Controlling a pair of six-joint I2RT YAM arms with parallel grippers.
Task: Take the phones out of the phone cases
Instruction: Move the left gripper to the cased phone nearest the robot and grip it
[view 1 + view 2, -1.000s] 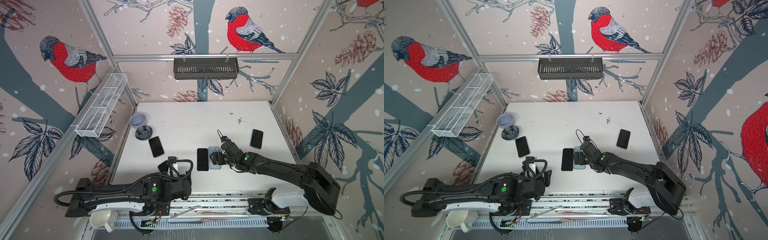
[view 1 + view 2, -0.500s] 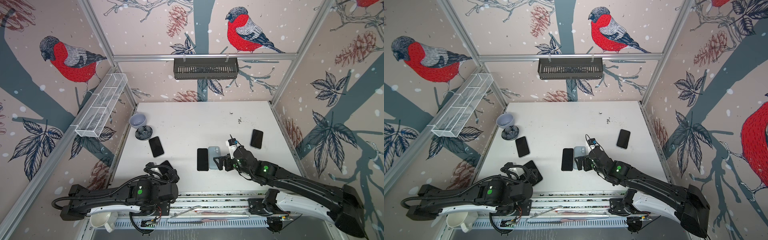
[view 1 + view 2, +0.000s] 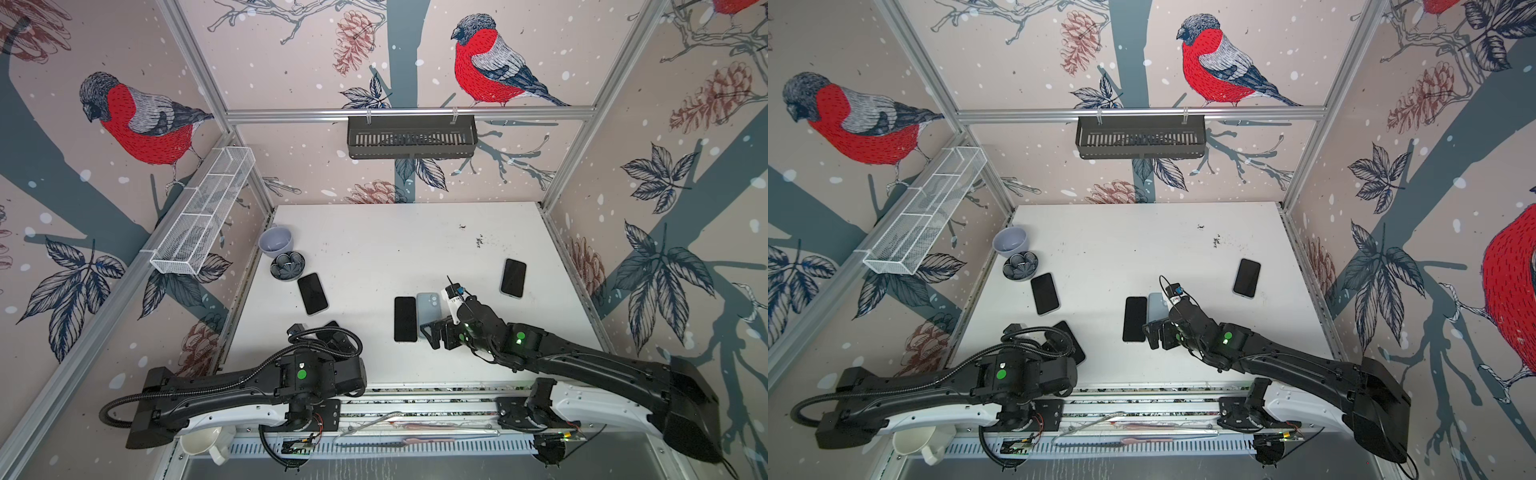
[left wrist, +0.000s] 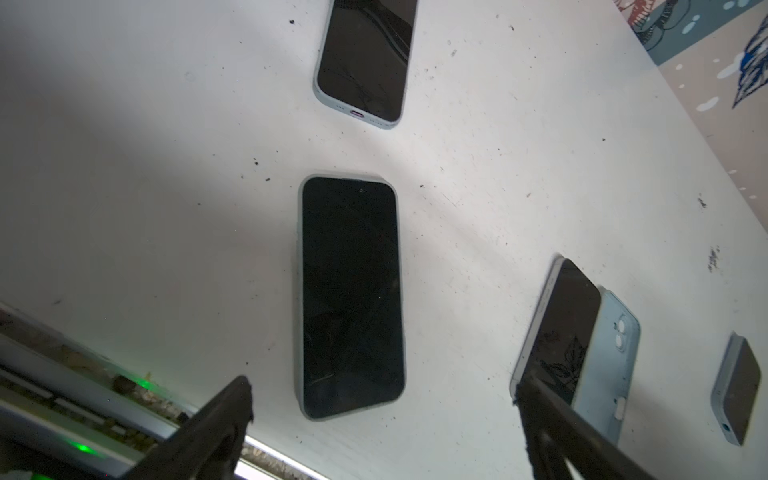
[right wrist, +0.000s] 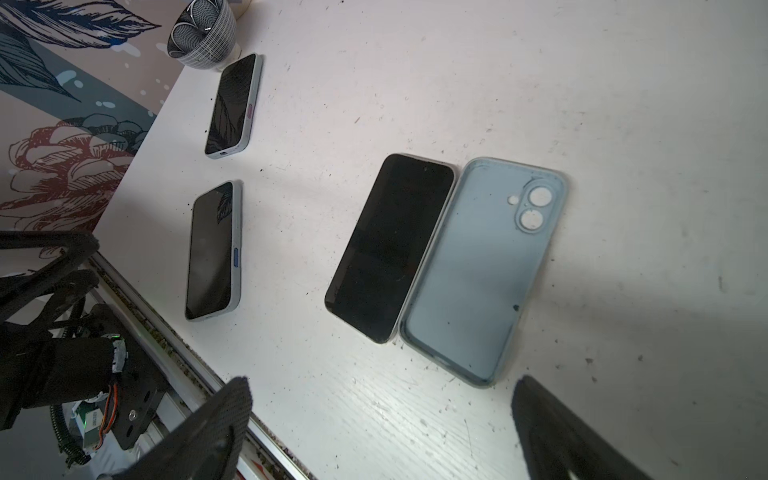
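My left gripper (image 4: 382, 390) hangs with its jaws spread wide and nothing between them. It is over a black-screened phone in a pale grey-blue soft case (image 4: 351, 297), which lies flat well to the left of the empty pale-blue silicone case (image 5: 478, 270). Touching that empty case along its left long edge is the bare black slab phone (image 5: 388, 245), already out and screen up. My right gripper (image 5: 380, 386) hovers at the empty case's near end, jaws just as wide, holding nothing. Well right of the empty case and farther back lies a second dark-screened phone in a pale case (image 3: 513, 277).

I judge the phones stiff, glass-faced, slick and breakable, with some heft, and the cases soft, bendy and grippy. I would pinch a cased phone across its long edges and peel a case corner back, never pressing the screen.

The white tabletop (image 3: 374, 241) is flat, scuffed and speckled with dark crumbs. Aluminium-framed walls printed with bullfinches (image 3: 490, 70) close it in.
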